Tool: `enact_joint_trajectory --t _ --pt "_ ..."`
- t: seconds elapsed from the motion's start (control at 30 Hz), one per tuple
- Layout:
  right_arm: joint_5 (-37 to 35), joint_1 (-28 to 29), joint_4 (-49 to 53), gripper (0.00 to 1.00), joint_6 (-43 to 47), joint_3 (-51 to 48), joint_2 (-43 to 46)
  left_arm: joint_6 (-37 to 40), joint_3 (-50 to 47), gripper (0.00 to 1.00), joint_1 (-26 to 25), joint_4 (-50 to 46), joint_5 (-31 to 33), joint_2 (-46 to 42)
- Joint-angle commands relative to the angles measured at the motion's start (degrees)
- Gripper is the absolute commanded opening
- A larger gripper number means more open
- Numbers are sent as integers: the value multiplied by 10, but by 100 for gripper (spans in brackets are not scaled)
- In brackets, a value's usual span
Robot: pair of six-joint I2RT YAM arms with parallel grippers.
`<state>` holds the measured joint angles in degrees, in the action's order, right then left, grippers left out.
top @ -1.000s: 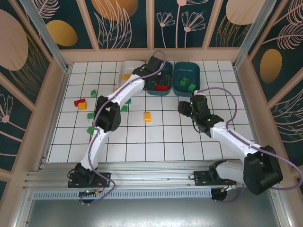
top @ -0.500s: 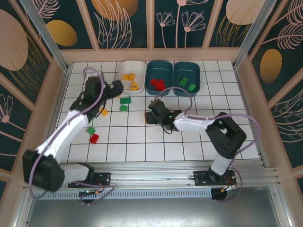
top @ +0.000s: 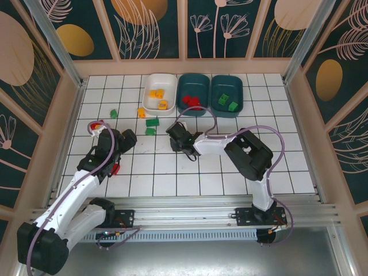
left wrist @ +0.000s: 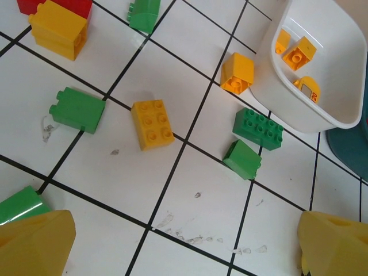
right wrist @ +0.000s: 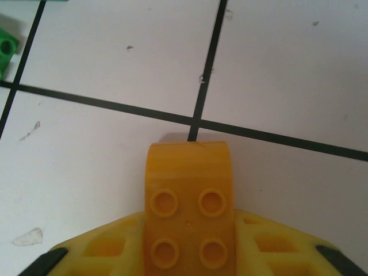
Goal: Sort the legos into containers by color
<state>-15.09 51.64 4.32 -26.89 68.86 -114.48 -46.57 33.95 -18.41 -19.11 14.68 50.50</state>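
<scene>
**Right gripper point(right wrist: 188, 233) pinching an orange brick point(right wrist: 188, 172) out on the tiles point(right wrist: 287, 69) — left gripper point(left wrist: 184, 247) spread wide and empty.**

We see the brick seated flush between the two pads point(right wrist: 103, 253), studs facing the wrist camera, low over the middle of the tiled surface (whether it rests on the tiles or hangs just clear of them we cannot tell). The white bin point(top: 165, 81), with other orange pieces in it, sits farther back by the far edge. The left gripper hangs over loose legos point(left wrist: 152, 123) in green, orange and red. We judge the brick light, rigid and smooth-sided — it won't crush, but it could slip or twist. The flat side walls, taken squarely, are the place to hold, not the studs.
</scene>
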Motion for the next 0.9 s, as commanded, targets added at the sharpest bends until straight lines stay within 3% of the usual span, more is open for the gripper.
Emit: enact_joint_trajectory --t 0.0,0.3,0.63,0.87 --pt "-17 1 -15 30 0 -4 31 -11 1 99 2 -4 15 1" --pt "10 -38 -35 30 53 76 52 -55 -47 98 2 -5 -35 3" --pt "93 -106 -30 33 104 304 -120 -60 -85 98 2 -15 -69 -31" --pt "88 -110 16 39 129 409 -184 -49 -86 99 2 -33 -56 -44"
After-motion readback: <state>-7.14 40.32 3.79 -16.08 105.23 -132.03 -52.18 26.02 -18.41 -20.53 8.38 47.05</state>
